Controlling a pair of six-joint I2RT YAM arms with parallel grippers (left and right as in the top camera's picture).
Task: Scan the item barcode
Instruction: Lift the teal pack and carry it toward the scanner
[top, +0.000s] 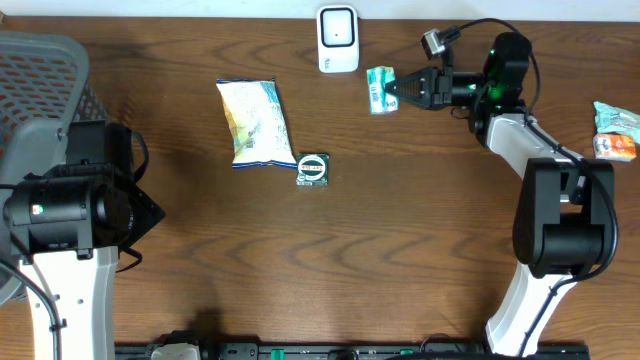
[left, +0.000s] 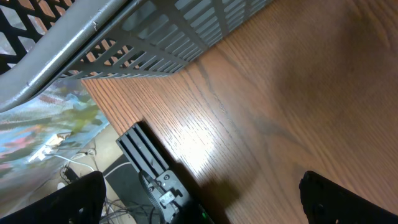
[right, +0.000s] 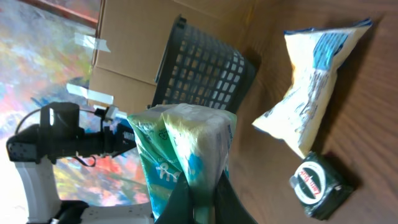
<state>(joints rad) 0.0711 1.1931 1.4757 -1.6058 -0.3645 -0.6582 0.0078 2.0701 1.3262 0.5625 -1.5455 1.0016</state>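
Green packet (top: 379, 89) was the thing to scan. It was in the upper middle of the overhead view.

At the far left was a grey basket (top: 40, 80). Below it was the left gripper (left: 202, 199), wide open and holding nothing. It was well apart from the job.

Next came a yellow snack bag (top: 255, 122), lying flat. A small tape measure (top: 313, 169) lay just beside its lower corner.

Then came the white scanner (top: 338, 40) at the top edge. The green packet was just right of it and a bit lower, near it but not touching. The right gripper (top: 400, 90) was pinched tight on the packet and held it up off the table (top: 400, 260).

I could not see the barcode in any view. To do this step well, the arm needed to turn the packet slowly until the barcode side faced the scanner's front. It then needed to hold the packet close and steady. The packet looked soft, so the grip had to be snug but not crush it.

At the far right edge lay some more small packets (top: 615, 130).
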